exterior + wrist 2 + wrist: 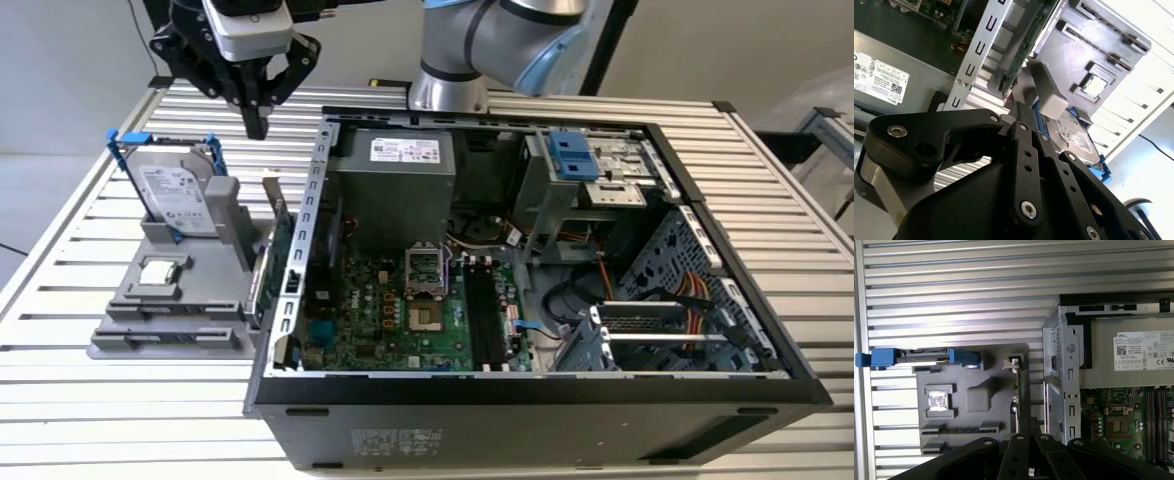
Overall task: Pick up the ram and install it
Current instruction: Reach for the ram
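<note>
The ram stands on its long edge in a slot of the grey holder. It sits below the gripper and to the side of the fingertips away from the case, with open air between the two. Standing upright like this, its top edge and both flat faces are free, so fingers coming down from above could close across its thin dimension; lying flat, it would offer nothing to pinch. The gripper hangs with its fingers pointing straight down, drawn together with no gap that I can make out, and it holds nothing. In the first wrist view the stick reads as a thin line to the left of the fingertips, so the tool is not yet lined up over it. At the back of the same holder, away from the case, the hard drive stands upright in its blue bracket. The small square processor lies flat in its own recess, so each part has its own seat. On the other side of the gripper from the ram, the computer case lies open side up. That exposes the long memory slots on the motherboard, and none of them appears to hold a stick, so I judge that neither the pick nor the install is done yet.
</note>
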Controlling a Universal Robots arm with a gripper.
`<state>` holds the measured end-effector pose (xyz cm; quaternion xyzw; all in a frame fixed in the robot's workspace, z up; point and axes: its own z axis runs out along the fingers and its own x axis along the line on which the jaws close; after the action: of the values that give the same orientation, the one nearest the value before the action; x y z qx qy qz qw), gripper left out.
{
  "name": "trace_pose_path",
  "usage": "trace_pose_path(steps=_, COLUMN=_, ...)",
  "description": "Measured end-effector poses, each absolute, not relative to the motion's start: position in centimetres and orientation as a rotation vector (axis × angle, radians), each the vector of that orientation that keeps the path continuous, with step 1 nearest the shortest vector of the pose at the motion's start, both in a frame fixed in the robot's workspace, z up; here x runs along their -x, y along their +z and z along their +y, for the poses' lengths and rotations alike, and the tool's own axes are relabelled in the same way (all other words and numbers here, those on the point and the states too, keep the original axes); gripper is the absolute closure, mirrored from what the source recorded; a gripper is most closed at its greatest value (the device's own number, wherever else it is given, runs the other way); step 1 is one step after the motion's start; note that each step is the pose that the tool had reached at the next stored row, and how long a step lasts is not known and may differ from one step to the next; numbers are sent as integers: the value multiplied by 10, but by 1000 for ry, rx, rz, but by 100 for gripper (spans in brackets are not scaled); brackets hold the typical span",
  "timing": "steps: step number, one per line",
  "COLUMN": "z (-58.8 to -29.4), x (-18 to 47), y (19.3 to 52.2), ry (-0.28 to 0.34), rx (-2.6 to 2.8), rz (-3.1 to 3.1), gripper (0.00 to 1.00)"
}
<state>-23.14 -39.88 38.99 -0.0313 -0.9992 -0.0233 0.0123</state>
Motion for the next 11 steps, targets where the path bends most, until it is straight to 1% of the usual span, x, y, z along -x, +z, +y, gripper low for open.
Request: trace_pose_path(steps=11, z=-399, x=244, y=390, ry=-72, rx=86, rz=-3112, gripper=100)
